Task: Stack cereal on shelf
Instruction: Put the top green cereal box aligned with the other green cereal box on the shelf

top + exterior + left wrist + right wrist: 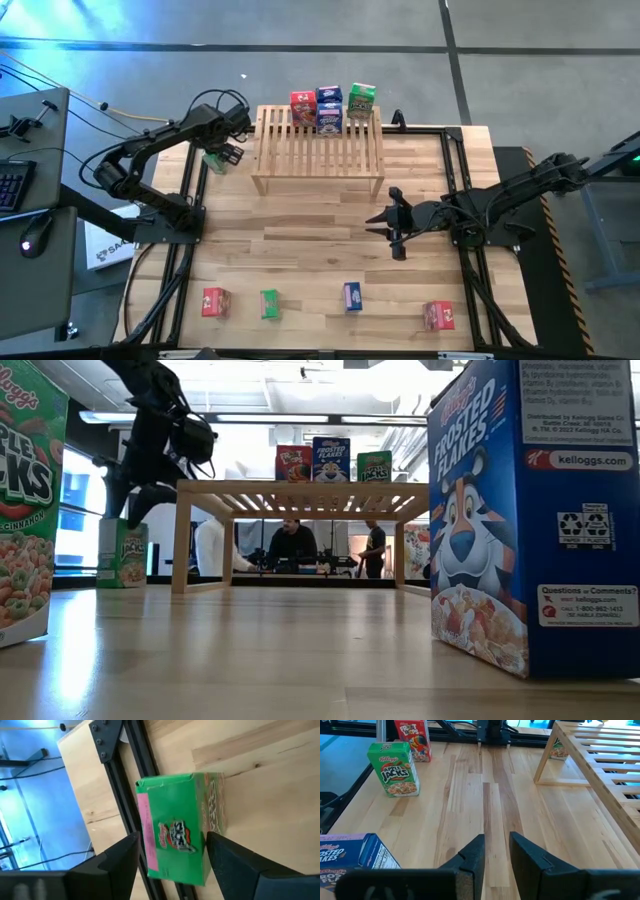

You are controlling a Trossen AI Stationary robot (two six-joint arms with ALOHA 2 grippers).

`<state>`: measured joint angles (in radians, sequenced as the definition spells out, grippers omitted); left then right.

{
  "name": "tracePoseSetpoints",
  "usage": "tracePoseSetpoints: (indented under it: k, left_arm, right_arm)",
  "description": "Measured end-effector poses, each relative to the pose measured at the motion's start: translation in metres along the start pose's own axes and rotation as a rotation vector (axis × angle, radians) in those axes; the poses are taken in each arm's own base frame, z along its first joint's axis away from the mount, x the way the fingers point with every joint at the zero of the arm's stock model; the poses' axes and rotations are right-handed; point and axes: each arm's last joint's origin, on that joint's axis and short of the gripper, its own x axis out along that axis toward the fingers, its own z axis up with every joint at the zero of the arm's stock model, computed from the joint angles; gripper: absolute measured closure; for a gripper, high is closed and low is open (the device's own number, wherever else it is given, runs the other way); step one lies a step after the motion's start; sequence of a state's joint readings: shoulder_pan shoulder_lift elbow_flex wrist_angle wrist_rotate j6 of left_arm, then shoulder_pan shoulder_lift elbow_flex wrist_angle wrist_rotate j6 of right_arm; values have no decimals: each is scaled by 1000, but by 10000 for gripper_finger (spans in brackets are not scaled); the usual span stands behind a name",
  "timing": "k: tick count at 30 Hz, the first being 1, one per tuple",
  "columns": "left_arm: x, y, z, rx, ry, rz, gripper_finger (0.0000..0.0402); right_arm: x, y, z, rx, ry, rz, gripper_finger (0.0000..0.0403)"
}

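Left wrist view shows the left gripper (172,852) parted around a green cereal box (180,827), fingers not clamped.

The small cardboard cereal boxes (330,108) were red, blue and green with printed fronts. The slatted wooden shelf (318,150) was pale natural wood; the plank table (300,250) showed light wood grain.

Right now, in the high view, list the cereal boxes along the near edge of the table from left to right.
red box → green box → blue box → second red box, all standing apart from one another on the table.
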<state>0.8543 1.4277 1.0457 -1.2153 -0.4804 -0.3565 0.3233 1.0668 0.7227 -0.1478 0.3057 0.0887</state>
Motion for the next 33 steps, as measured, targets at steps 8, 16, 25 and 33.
tracePoseSetpoints:
  k: [8,16,25,33]
  left_arm:
    - [4,-1,-1,2,-5,23,183]
    - [4,-1,-1,-3,-13,19,183]
    - [11,-6,-4,9,-37,73,182]
    - [13,-8,-6,69,-31,67,175]
  right_arm:
    - [0,0,0,-2,4,3,326]
    - [0,0,-1,-2,7,2,326]
    - [0,1,-1,-3,11,17,326]
    - [0,1,-1,-4,11,21,326]
